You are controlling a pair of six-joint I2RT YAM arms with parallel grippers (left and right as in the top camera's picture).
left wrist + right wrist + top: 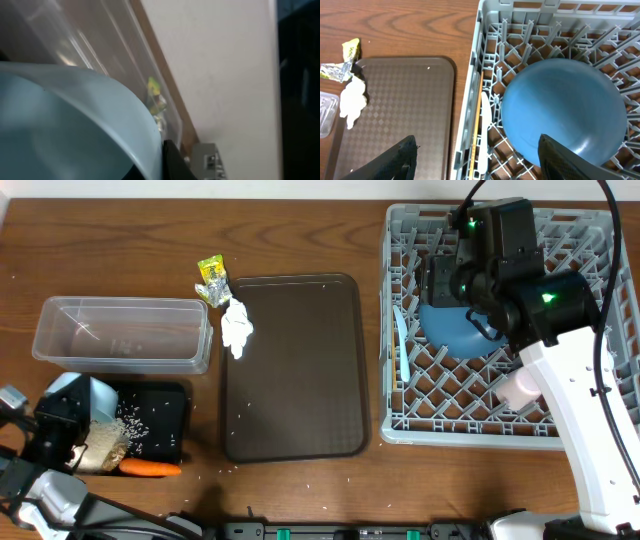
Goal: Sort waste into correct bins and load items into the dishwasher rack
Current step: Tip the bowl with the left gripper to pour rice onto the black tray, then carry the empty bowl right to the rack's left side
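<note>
My left gripper is shut on the rim of the tilted light-blue cup over the black tray; in the left wrist view the cup fills the lower left of the frame and looks pale blue. Loose rice, the brown food piece and the carrot lie on the black tray. The wrapper lies on the table behind the clear tub. My right gripper is open and empty above the grey rack, which holds the blue plate, pale-blue spoon and pink cup.
A dark brown serving tray lies between the bins and the rack, with a crumpled white tissue on its far left corner. Stray rice grains dot the table near the front edge. The light-blue cup is in my left gripper.
</note>
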